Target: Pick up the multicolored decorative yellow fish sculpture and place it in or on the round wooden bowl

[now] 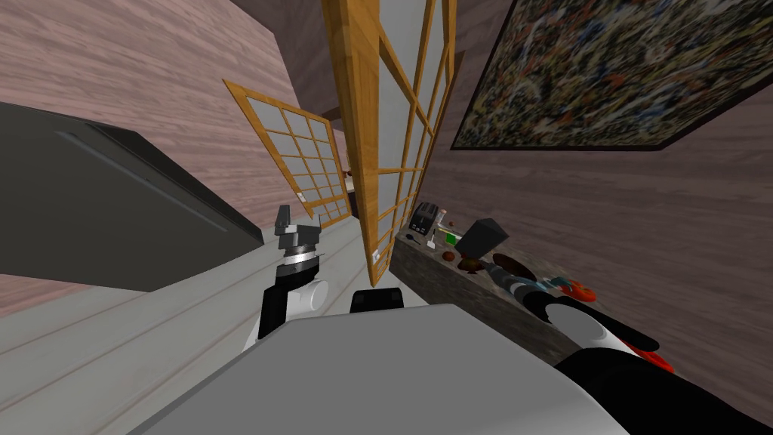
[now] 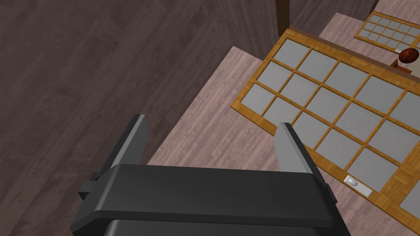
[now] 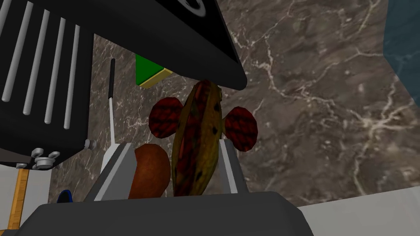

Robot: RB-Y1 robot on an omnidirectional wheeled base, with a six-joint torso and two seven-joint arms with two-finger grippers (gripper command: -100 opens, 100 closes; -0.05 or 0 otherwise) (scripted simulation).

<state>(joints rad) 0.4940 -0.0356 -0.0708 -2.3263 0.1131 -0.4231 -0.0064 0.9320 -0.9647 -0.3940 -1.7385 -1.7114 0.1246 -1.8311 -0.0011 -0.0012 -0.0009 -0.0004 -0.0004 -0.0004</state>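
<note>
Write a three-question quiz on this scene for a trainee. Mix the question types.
1. What is the main colour of the block near the fish?
2. True or false: the left gripper is open, with a lattice door beyond it.
3. The right gripper is at: A the fish, B the block, C the door.

Key: 1 green; 2 true; 3 A.
</note>
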